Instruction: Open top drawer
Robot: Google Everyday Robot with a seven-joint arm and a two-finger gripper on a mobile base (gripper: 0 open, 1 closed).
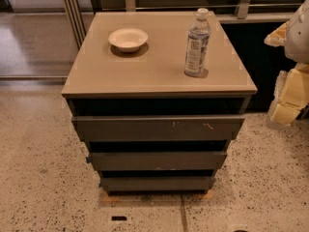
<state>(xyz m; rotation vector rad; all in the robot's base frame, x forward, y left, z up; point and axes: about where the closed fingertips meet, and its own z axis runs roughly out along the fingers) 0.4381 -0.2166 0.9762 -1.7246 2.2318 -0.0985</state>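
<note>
The top drawer [158, 128], widest of 3 fronts at frame centre under the counter [159, 57], looks rigid and handleless, so hooking its upper edge seems best. The hand [289, 95] is at the right edge; open or closed, I cannot tell.

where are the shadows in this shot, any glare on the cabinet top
In the camera view, the bowl and water bottle cast small soft shadows on the cabinet top; deep shadow fills the gap above the top drawer; no hard glare on the top; the gripper is brightly lit at the right edge.
</note>
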